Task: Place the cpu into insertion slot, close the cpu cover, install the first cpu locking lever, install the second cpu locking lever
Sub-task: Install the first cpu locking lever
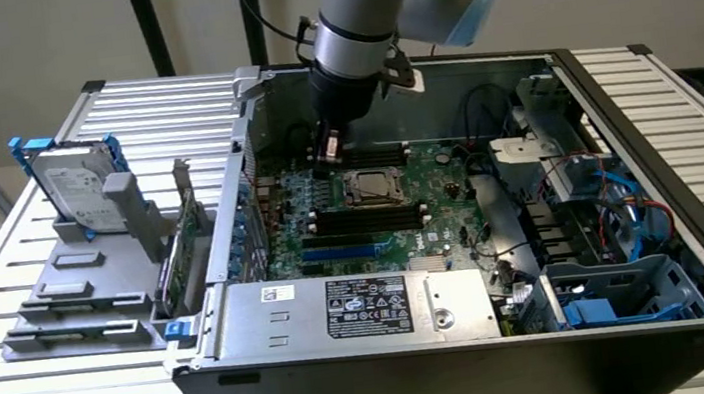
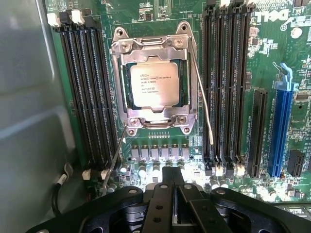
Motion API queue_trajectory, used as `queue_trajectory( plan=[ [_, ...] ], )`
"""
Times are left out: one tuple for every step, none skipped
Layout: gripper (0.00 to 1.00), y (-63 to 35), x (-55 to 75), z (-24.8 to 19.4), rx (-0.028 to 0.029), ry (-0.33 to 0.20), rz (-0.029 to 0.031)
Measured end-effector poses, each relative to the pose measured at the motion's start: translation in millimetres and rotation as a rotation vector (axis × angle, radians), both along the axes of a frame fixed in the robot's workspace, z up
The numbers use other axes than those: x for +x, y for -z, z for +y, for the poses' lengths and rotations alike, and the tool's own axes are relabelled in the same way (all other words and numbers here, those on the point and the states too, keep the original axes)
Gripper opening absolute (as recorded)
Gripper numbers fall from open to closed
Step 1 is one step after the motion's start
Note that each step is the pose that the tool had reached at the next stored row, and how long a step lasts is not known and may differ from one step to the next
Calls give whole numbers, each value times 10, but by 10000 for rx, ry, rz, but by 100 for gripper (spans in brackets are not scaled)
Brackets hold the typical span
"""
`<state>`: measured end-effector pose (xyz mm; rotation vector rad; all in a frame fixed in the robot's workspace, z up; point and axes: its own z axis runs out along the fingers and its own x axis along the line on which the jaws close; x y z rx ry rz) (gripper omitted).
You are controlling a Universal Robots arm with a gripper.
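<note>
My gripper [image 2: 173, 178], fingers together and empty, hovers near the insertion slot [image 2: 127, 104]. The cpu [image 2: 154, 86] sits inside it, and the cpu cover [image 2: 154, 47] looks lowered. Both locking levers [image 2: 203, 97] beside the slot seem unlatched.

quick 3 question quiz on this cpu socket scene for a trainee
1. True or false: the cpu lies under the closed cover.
2. The gripper is: A) open, B) shut on the cpu, C) shut, holding nothing.
3. Fill in: ___ wire levers angle away from the cover.

Key: 1 true; 2 C; 3 two.
</note>
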<state>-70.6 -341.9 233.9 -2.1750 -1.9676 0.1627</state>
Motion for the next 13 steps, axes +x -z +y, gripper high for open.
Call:
queue_trajectory(
  plan=[
    [11, -2, -10, 0, 2, 35, 0],
    [11, -5, -22, 0, 2, 67, 2],
    [11, -7, -35, 0, 3, 102, 2],
    [11, -10, -48, 0, 5, 140, 2],
    [11, -13, -63, 0, 8, 181, 3],
    [11, -16, -77, 0, 12, 220, 2],
    [11, -20, -92, 0, 20, 261, 3],
    [11, -25, -107, 0, 33, 303, 3],
    [11, -30, -121, 0, 48, 348, 2],
    [11, -35, -135, 0, 67, 395, 2],
    [11, -40, -147, 0, 87, 443, 2],
    [11, -46, -160, 0, 110, 495, 3],
    [11, -55, -174, 0, 147, 551, 4]
  ],
)
